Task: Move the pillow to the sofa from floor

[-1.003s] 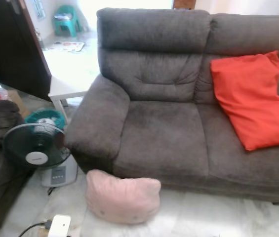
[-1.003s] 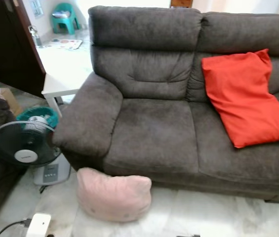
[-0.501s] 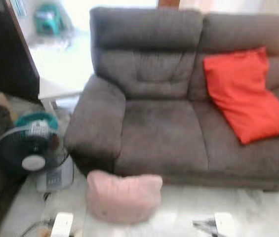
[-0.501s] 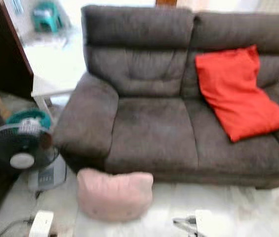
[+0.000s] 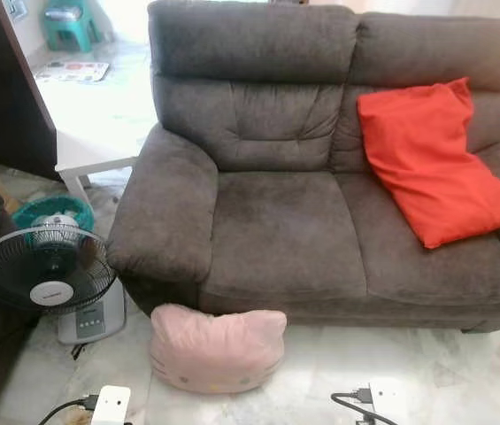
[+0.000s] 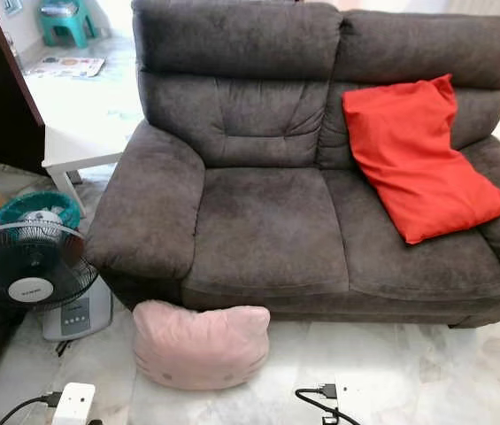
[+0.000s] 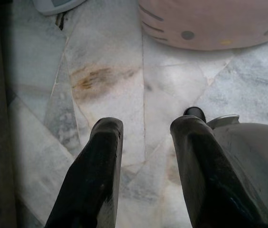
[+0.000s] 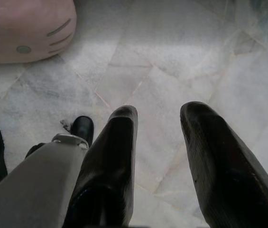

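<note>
A pink cat-face pillow (image 5: 217, 349) lies on the marble floor, leaning against the front of the dark grey sofa (image 5: 285, 230) below its left seat. A red pillow (image 5: 434, 162) rests on the sofa's right seat. My left gripper (image 7: 145, 130) hangs open above bare floor, with the pink pillow (image 7: 209, 21) a short way ahead of its fingers. My right gripper (image 8: 158, 113) is open too, over floor tiles, the pink pillow (image 8: 24, 28) ahead and to one side. Neither gripper holds anything.
A standing fan (image 5: 48, 274) and its grey base (image 5: 90, 319) sit left of the pillow. The white boxes with black cables are parts of my arms. A white side table (image 5: 90, 150) stands beside the sofa's left arm.
The camera has shifted and tilted down, so the whole scene sits differently and is sharp again. The pillow and sofa have not moved.
</note>
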Tool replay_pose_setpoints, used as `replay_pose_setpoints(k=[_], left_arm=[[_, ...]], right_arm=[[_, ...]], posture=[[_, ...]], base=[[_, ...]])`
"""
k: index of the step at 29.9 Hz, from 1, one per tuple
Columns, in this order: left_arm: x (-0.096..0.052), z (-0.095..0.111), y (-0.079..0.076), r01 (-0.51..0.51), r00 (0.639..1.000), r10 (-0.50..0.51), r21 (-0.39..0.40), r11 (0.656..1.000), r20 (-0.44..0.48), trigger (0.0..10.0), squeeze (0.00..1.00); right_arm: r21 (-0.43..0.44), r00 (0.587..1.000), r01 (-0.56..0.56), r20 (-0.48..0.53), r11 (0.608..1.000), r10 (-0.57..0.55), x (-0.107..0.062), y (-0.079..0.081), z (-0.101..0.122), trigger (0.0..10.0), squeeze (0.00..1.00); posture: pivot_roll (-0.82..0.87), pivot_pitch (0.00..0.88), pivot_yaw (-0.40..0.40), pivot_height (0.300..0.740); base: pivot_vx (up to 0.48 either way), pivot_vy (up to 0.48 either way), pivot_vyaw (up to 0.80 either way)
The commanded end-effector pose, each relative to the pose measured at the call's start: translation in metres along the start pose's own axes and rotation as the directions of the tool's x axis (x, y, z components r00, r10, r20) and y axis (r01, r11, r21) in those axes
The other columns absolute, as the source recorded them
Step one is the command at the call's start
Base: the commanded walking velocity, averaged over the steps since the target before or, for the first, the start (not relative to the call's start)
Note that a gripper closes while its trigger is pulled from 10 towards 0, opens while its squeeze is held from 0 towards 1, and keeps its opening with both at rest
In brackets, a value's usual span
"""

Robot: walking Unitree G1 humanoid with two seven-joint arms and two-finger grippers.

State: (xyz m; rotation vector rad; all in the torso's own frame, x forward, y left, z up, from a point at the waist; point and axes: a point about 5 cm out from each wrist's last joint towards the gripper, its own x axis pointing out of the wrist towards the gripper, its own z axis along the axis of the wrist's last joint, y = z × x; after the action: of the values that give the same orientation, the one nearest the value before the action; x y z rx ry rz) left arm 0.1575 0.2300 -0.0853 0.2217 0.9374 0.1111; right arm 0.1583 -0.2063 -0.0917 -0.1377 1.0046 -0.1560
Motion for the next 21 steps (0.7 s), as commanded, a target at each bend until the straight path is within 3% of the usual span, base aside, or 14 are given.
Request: replay_pose_setpoints(k=[1,21], left_arm=[[-0.0015,-0.0063,-0.0001,0.007,1.0,-0.007,-0.001,1.0,-0.017,10.0,0.0],[-0.0023,-0.01,0.002,-0.006,0.999,0.006,0.004,1.0,-0.034,10.0,0.0]], right_arm=[[0.005,1.0,0.001,-0.005,1.0,-0.001,-0.0005,-0.0039,-0.0033,10.0,0.0],[0.008,0.999,-0.043,0.003,0.999,0.043,-0.0024,-0.0002,-0.0095,10.0,0.0]], posture=[[0.13,0.064,-0.055,0.74],[0.14,0.068,-0.058,0.74]], base=[[0.0,0.0,0.0],[0.0,0.0,0.0]])
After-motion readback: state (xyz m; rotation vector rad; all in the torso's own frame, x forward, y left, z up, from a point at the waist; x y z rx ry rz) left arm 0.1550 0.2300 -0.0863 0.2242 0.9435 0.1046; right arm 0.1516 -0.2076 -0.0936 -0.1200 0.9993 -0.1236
